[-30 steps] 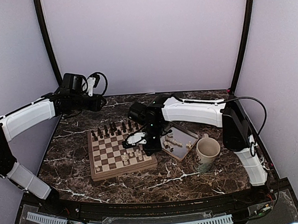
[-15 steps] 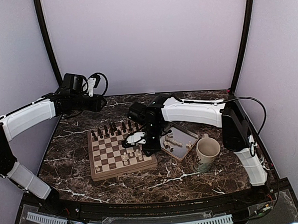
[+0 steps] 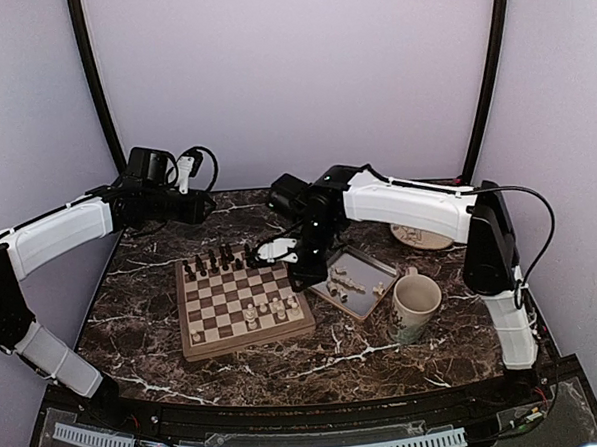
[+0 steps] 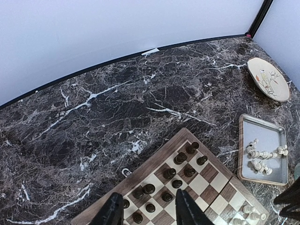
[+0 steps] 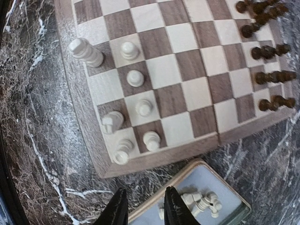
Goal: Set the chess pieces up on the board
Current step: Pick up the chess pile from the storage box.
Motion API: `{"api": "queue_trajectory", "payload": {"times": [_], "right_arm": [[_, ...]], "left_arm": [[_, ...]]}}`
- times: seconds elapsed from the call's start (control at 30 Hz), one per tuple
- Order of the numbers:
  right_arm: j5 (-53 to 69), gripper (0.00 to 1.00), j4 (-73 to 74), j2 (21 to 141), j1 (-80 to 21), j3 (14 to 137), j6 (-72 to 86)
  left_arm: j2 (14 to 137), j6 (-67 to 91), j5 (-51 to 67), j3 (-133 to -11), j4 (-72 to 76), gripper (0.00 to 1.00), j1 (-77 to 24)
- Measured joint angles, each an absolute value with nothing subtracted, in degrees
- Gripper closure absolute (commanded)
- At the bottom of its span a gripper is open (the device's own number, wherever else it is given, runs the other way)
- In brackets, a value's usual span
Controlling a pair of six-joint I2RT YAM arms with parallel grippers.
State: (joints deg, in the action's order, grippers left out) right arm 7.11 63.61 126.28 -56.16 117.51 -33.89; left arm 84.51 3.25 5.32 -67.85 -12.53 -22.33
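Observation:
The board (image 3: pixel 218 308) lies left of centre. Several cream-white chess pieces (image 3: pixel 268 310) stand near its front right corner; in the right wrist view they (image 5: pixel 136 77) stand on the board (image 5: pixel 178 65). More white pieces (image 5: pixel 199 201) lie in the grey tray (image 5: pixel 211 180). My right gripper (image 3: pixel 303 276) is open and empty, above the gap between board and tray (image 5: pixel 144 211). My left gripper (image 3: pixel 202 203) is open and empty, high behind the board's far left; its view (image 4: pixel 147 213) looks down on the board (image 4: pixel 206 185).
Dark brown chessmen (image 3: pixel 220 260) fill the board's far rows (image 4: pixel 168 178). The tray (image 3: pixel 376 269) sits right of the board, a mug (image 3: pixel 415 307) right of the tray, and a small plate (image 3: pixel 419 237) behind them, also in the left wrist view (image 4: pixel 268 78).
My right gripper has lifted off the board's front right area. The left arm has not moved.

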Motion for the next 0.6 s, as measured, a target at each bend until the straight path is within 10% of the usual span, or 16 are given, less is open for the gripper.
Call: {"api": "queue_trajectory", "payload": {"times": [0.6], "right_arm": [[2.52, 0.72, 61.89, 129.03, -40.93, 115.85, -28.97]], "left_arm": [[85.56, 3.29, 6.79, -67.88, -12.56, 0.6, -22.33]]}}
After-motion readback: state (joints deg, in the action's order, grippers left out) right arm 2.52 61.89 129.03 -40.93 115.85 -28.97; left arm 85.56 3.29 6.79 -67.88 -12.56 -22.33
